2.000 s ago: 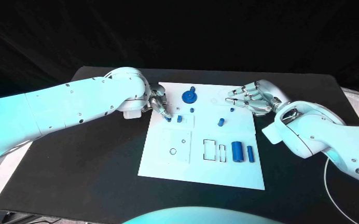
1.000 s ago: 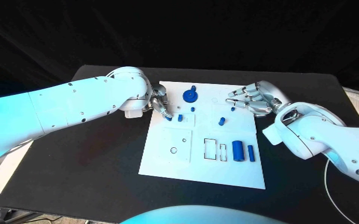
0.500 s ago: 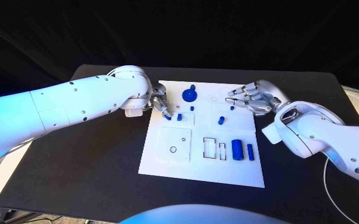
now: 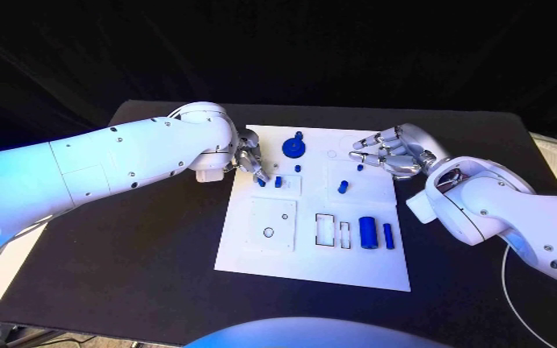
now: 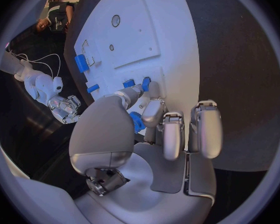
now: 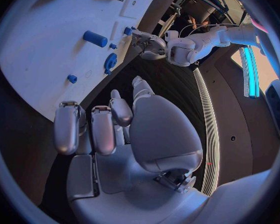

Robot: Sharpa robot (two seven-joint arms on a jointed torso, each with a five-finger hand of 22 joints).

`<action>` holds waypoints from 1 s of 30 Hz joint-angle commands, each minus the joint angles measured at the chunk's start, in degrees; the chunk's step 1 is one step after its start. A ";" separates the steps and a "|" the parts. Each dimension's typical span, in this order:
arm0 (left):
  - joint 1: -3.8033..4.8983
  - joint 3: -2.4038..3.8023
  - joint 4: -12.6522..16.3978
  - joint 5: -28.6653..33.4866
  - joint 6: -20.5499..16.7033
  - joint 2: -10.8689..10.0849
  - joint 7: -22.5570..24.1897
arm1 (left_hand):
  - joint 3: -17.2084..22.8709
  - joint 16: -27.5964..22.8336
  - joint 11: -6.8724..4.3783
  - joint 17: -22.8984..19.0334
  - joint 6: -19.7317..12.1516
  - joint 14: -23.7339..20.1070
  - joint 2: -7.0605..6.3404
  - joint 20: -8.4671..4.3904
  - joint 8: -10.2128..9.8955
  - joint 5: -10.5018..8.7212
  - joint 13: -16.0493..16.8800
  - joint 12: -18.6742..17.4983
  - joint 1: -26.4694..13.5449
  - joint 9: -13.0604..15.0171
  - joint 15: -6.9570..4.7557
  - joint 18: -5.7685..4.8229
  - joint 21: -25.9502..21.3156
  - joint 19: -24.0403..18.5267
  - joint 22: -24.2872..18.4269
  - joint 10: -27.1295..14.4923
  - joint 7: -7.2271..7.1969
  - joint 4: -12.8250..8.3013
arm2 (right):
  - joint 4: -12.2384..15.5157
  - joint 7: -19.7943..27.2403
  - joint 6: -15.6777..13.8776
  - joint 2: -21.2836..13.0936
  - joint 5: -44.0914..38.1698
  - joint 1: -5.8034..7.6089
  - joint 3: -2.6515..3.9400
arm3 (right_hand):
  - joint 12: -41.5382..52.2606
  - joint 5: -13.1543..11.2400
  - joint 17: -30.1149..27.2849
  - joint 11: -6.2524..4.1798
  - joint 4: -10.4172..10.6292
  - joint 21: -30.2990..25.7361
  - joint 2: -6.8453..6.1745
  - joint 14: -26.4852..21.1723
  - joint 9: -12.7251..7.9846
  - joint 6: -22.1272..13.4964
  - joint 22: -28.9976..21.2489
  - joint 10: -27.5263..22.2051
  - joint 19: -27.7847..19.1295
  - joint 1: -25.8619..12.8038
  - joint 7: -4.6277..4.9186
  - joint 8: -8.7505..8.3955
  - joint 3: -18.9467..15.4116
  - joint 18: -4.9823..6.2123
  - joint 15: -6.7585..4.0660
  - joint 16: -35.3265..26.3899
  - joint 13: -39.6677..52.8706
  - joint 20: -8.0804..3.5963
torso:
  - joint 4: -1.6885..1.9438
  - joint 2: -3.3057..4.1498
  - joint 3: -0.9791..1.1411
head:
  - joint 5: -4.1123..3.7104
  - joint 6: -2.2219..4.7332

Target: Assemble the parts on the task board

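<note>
Left hand (image 4: 247, 159) hangs over the far-left edge of the task board (image 4: 313, 267), fingers curled downward and close together, their tips beside two small blue parts (image 4: 278, 180); whether they pinch one, I cannot tell. Right hand (image 4: 389, 155) sits at the board's far right edge, fingers curled in, holding nothing, a small blue peg (image 4: 361, 167) just beyond its fingertips.

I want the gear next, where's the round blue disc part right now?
In the head view the round blue disc part sits near the white task board's far edge, between both hands.
</note>
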 commanded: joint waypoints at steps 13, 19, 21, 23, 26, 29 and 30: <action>-0.60 -0.39 -0.01 0.79 0.96 0.42 -1.20 | -2.40 0.18 -0.16 15.05 1.77 6.03 0.60 -0.61 -0.38 0.37 0.95 0.85 -2.50 -0.21 -0.51 -0.82 0.61 2.83 10.01 0.87 -0.82 1.34 | -0.31 0.75 0.26 -0.03 0.49 -0.05 0.00 | -0.17 0.46 -0.12 0.09 0.06 -0.25 0.68 2.01 0.08 0.06 -0.14 -0.25 -0.48 0.05 -0.10 0.23 -0.22 0.97 -0.04 -0.27 -0.13 -0.12 | 0.03 -0.01 -0.04 | -0.05 -0.19; -0.60 -0.38 -0.24 0.79 0.72 0.43 -1.46 | -4.94 0.18 -0.17 15.05 2.17 6.03 0.39 -0.61 -0.51 0.26 0.83 0.59 -3.80 -0.25 -0.54 -0.76 0.25 2.72 9.83 0.80 -0.83 2.02 | -0.35 0.98 0.20 0.08 0.88 -0.05 0.00 | -0.57 0.58 -0.67 0.10 0.18 -0.56 0.82 1.91 0.07 -0.01 -0.66 -0.45 -0.82 -0.01 -0.08 0.20 -0.28 1.08 -0.03 -0.63 -0.46 -0.12 | 0.03 -0.01 -0.07 | -0.08 -0.16; -0.60 -0.37 -0.34 0.79 0.49 0.43 -1.50 | -6.45 0.18 -0.17 15.05 2.30 6.03 0.51 -0.62 -0.60 0.24 0.85 0.54 -4.44 -0.28 -0.52 -0.74 0.15 2.72 9.79 0.79 -0.79 2.51 | -0.34 1.03 0.20 0.09 0.95 -0.05 0.00 | -0.76 0.61 -0.89 0.11 0.23 -0.68 0.85 1.86 0.06 -0.04 -0.86 -0.56 -0.95 -0.04 -0.07 0.18 -0.32 1.13 -0.03 -0.78 -0.61 -0.13 | 0.05 -0.03 -0.09 | -0.11 -0.12; -0.60 -0.36 -0.44 0.79 0.23 0.40 -1.52 | -7.80 0.18 -0.09 15.05 2.43 6.03 0.65 -0.62 -0.64 0.16 0.84 0.47 -5.23 -0.29 -0.49 -0.74 0.11 2.73 9.79 0.77 -0.71 3.17 | -0.34 1.09 0.20 0.10 1.02 -0.05 0.00 | -0.91 0.63 -1.06 0.11 0.27 -0.75 0.88 1.82 0.06 -0.06 -0.98 -0.63 -1.02 -0.07 -0.07 0.17 -0.35 1.15 -0.03 -0.90 -0.73 -0.13 | 0.02 -0.04 -0.09 | -0.10 -0.08; -0.60 -0.32 -0.47 0.79 -0.24 0.27 -1.53 | -10.44 0.18 0.00 15.05 2.62 6.03 0.83 -0.59 -0.69 0.09 0.92 0.46 -6.75 -0.29 -0.43 -0.75 0.07 2.76 9.81 0.79 -0.61 4.54 | -0.35 1.13 0.21 0.11 1.09 -0.05 0.00 | -1.07 0.65 -1.25 0.12 0.31 -0.87 0.91 1.77 0.05 -0.08 -1.17 -0.72 -1.15 -0.10 -0.06 0.16 -0.39 1.19 -0.02 -1.04 -0.86 -0.13 | -0.01 -0.04 -0.09 | -0.15 -0.07; -0.61 -0.22 -0.26 0.79 -0.89 0.01 -1.41 | -13.50 0.18 0.04 15.05 2.75 6.03 0.89 -0.56 -0.74 0.04 1.01 0.47 -8.06 -0.26 -0.39 -0.73 -0.03 2.77 9.79 0.81 -0.55 5.87 | -0.38 1.18 0.23 0.12 1.14 -0.07 0.00 | -1.13 0.66 -1.34 0.12 0.34 -0.92 0.92 1.75 0.05 -0.10 -1.24 -0.75 -1.19 -0.11 -0.06 0.15 -0.41 1.21 -0.02 -1.10 -0.90 -0.13 | -0.04 -0.01 -0.11 | -0.17 0.06; -0.61 -0.17 -0.14 0.79 -1.03 -0.12 -1.16 | -14.53 0.18 0.05 15.05 2.75 6.03 1.04 -0.55 -0.78 0.04 0.95 0.38 -8.35 -0.26 -0.40 -0.70 -0.17 2.73 9.71 0.77 -0.54 6.30 | -0.39 1.19 0.24 0.12 1.15 -0.09 0.00 | -1.17 0.66 -1.41 0.12 0.35 -0.96 0.93 1.74 0.05 -0.11 -1.30 -0.78 -1.23 -0.12 -0.06 0.15 -0.43 1.22 -0.02 -1.16 -0.93 -0.13 | -0.03 0.00 -0.14 | -0.23 0.17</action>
